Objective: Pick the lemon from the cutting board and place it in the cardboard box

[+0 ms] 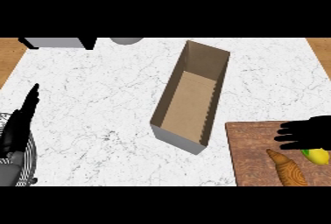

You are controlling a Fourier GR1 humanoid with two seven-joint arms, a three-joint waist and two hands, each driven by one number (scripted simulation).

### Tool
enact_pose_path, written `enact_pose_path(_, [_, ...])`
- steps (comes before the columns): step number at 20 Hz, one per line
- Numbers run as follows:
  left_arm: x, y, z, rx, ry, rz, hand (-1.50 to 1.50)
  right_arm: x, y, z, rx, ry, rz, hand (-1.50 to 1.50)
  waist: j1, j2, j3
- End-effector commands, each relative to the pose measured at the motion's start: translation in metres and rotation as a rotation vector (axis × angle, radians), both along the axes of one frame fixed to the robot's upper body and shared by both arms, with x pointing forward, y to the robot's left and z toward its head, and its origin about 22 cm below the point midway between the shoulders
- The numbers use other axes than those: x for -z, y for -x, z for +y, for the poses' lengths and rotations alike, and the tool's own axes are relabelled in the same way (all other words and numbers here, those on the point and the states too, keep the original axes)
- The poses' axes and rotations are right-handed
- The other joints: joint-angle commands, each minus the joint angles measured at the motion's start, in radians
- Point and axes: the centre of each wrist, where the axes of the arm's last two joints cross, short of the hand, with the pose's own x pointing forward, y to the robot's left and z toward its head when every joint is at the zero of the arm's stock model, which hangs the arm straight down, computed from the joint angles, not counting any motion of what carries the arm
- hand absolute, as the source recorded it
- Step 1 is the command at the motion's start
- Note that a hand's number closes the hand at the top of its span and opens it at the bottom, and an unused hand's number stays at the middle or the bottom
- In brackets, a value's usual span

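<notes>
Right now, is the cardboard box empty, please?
Empty: the cardboard box shows only its bare brown floor; the lemon lies on the cutting board.

left robot hand (19,120): fingers straight, resting at left edge | right robot hand (309,133): fingers stretched out

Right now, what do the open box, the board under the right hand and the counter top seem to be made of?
The box looks like matte brown cardboard: thin walls and a wavy cut edge. The board looks like reddish-brown wood, with visible grain lines. The counter top looks like white marble or an imitation: fine grey veins, and no clear gloss shows.
</notes>
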Motion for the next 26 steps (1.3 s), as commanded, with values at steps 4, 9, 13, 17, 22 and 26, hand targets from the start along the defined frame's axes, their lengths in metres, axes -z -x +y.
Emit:
enact_pose_path(4, [0.003, 0.012, 0.023, -0.011, 0.002, 0.004, 0.0, 0.009, 0.012, -0.008, -0.149, 0.002, 0.053, -1.5, -0.007, -0.002, 0.0])
enact_pose_path(9, [-0.014, 0.01, 0.011, -0.006, -0.003, -0.012, 0.0, 0.034, 0.012, 0.003, -0.127, 0.036, 0.035, -1.5, -0.004, -0.004, 0.0])
enact_pose_path(13, [0.017, 0.011, 0.0, -0.013, -0.005, -0.011, 0.0, 0.062, 0.013, 0.014, -0.12, -0.043, -0.037, 1.5, -0.008, 0.001, 0.0])
enact_pose_path(17, [0.006, 0.006, 0.004, -0.004, 0.016, -0.008, 0.0, 0.063, 0.008, 0.015, -0.108, -0.169, -0.122, 1.5, -0.004, 0.003, 0.001])
enact_pose_path(22, [0.003, 0.004, -0.003, -0.009, 0.014, -0.003, 0.0, 0.063, 0.01, 0.016, -0.126, -0.247, -0.188, 1.5, -0.009, 0.001, 0.001])
enact_pose_path(26, [0.007, 0.007, 0.005, -0.002, 0.004, 0.005, 0.0, 0.032, -0.025, 0.015, 0.317, -0.336, -0.271, 1.5, -0.001, 0.004, 0.0])
